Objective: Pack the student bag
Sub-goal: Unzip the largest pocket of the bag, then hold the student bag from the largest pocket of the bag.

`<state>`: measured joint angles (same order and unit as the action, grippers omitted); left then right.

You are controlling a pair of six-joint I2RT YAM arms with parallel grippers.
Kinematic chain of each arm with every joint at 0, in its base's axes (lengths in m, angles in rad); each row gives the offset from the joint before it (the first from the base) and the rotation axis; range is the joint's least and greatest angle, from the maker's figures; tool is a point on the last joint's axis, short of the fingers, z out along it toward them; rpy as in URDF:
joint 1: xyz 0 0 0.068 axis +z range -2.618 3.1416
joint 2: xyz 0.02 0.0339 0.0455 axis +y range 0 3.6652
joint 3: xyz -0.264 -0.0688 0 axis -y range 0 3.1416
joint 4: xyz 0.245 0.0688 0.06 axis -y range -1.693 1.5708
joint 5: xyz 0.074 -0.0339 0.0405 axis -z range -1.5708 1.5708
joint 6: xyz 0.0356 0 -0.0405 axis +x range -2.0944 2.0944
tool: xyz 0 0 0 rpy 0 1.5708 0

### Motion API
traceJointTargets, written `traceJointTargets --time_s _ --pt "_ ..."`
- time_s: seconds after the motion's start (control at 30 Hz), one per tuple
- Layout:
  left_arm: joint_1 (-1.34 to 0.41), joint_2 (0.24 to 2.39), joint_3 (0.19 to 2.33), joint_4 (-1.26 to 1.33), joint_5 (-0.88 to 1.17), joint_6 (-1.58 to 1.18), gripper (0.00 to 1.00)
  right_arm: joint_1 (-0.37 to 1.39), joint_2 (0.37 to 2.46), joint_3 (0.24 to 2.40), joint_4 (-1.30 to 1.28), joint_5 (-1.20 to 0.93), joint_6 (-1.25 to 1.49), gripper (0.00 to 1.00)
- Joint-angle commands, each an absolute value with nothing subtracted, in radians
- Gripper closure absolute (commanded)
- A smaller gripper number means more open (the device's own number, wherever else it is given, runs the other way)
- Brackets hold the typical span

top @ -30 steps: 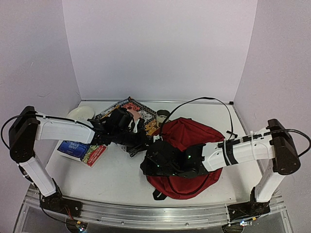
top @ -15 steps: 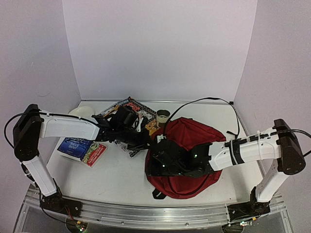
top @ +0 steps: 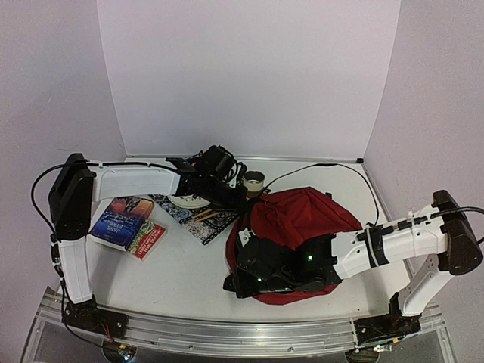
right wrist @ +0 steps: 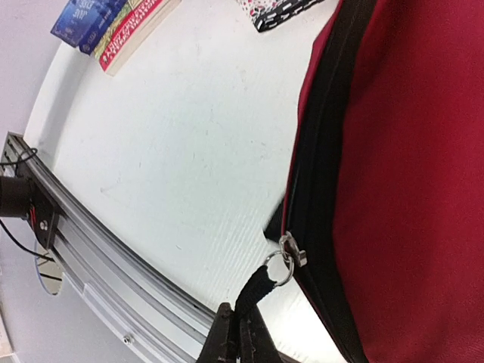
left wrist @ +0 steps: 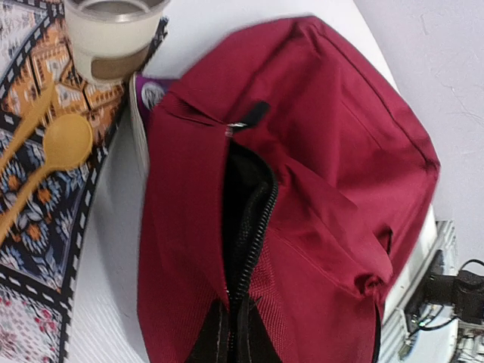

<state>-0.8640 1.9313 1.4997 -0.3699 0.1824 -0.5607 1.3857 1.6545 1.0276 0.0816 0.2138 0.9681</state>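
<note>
- the student bag [top: 302, 215] lies on the right half of the counter [top: 181, 268], near its front edge, with its lower left corner under the right arm.
- the right fingers [right wrist: 225, 334] are closed on the black zipper pull [right wrist: 257, 291], gripping it by its end only.
- risk: the pull is a thin strap held at the tip, so a hard tug could slide it out of the fingers.
- risk: only the left fingers hold the soft bag in place, so a pull may drag or bunch the whole bag toward the front edge instead of running the zipper.
- risk: the left arm [top: 140, 180] hangs close by the cup [left wrist: 113, 34] at the bag's far side, and a careless swing could tip it. its fingers are closed on the bag's zipper edge.
- the bag's zipper is partly parted in the left wrist view and shows only dark lining, so i cannot tell what is inside.
- the cup stands upright at the corner of the patterned book [left wrist: 45, 249], and its contents are unclear.
</note>
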Motion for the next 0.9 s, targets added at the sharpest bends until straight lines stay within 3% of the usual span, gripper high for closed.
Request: traceJointTargets --time_s 0.0,0.1,0.47,0.63,0.87 --pt "-0.826 1.969 1.64 -0.345 0.014 -0.454 1.0 1.421 1.601 1.013 0.041 0.159 0.935 1.0" --pt "-0.824 1.963 1.644 -0.354 0.027 -0.461 0.94 1.42 1.604 1.031 0.042 0.2 0.9 1.0" --pt "-0.824 1.712 1.401 -0.355 0.025 -0.63 0.38 1.371 1.691 1.145 0.061 0.233 0.802 1.0" --pt "-0.825 1.577 1.23 -0.355 0.078 -0.746 0.29 1.362 1.718 1.173 0.071 0.215 0.784 1.0" --pt "-0.883 1.481 1.055 -0.341 0.143 -0.838 0.29 1.358 1.742 1.185 0.088 0.191 0.778 1.0"
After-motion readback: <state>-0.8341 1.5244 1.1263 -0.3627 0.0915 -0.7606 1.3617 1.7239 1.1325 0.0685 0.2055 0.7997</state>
